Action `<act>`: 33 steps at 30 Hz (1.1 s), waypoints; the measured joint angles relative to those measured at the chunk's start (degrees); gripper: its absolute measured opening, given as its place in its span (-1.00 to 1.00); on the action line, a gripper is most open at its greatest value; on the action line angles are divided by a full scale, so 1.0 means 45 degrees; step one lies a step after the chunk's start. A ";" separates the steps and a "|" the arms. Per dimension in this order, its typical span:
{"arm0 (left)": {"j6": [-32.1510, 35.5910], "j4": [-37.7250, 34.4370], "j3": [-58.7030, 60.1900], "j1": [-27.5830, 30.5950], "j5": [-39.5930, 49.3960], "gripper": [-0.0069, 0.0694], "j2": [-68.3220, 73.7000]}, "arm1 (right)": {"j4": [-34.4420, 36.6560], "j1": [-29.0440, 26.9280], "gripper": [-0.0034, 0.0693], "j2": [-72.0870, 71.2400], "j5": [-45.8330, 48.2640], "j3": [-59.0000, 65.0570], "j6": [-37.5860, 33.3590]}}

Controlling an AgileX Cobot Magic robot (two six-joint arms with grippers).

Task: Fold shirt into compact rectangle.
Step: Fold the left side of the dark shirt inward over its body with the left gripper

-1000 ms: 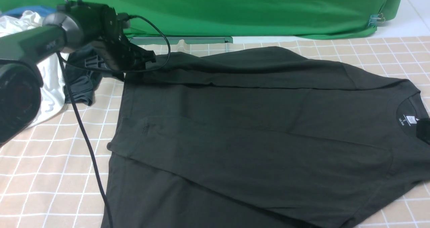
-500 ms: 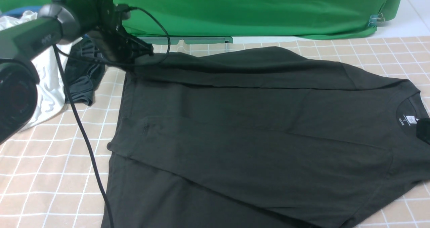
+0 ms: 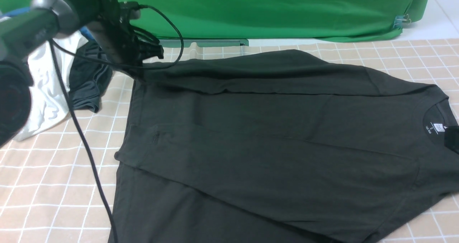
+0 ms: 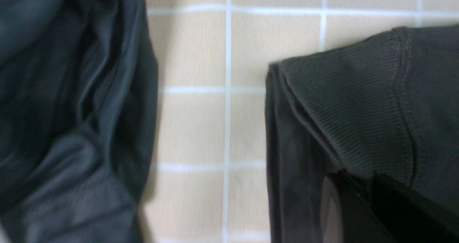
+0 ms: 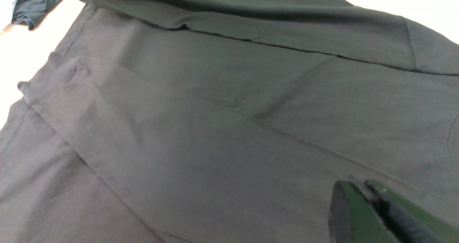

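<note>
Black shirt (image 3: 269, 135) spread flat on the checked worktop (image 3: 43, 178), right in front of the green curtain (image 3: 269, 10), lying lengthwise along it. Collar end sits twd the curtain's clipped corner, white neck label (image 3: 436, 126) showing inside the neckline, hem end twd the curtain's other end. The long side nearest the curtain is folded in over the body. The side farthest from it is too, w/ a slanting edge across the middle. Left pincer (image 3: 152, 53) is down near the curtain's foot, at the hem corner closest to the curtain. Left wrist cam has the shirt (image 4: 358, 103) doubled over at that stitched corner, and the left pincer (image 4: 369, 180) narrow, clamped on the cloth, corner raised a bit off the worktop. Its black cable (image 3: 82, 139) trails away from the curtain, alongside the hem. Right pincer (image 3: 452, 139) only just in shot, a dark block by the collar, farther from the curtain than the label. Right wrist cam shows the right pincer (image 5: 362, 185) w/ jaws together over the shirt (image 5: 215, 128); no cloth is nipped. By the curtain's left end there's a crumpled dark grey garment (image 3: 88, 81) just beside the hem, not touching it per the left wrist cam (image 4: 64, 110), and a white garment (image 3: 45, 89) next to that.
</note>
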 joint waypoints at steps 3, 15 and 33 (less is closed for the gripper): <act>0.0065 -0.0088 0.0000 0.0000 0.0646 -0.72 -0.0763 | 0.0000 0.0000 -0.71 0.0000 0.0000 0.0000 0.0000; -0.0520 0.0031 0.3875 -0.0913 0.1572 -0.72 -0.3819 | 0.0000 0.0000 -0.70 0.0000 0.0000 0.0000 0.0000; -0.2363 -0.0490 1.0926 -0.1727 -0.0271 -0.66 -0.6455 | 0.0000 0.0000 -0.63 0.0000 0.0054 0.0000 0.0000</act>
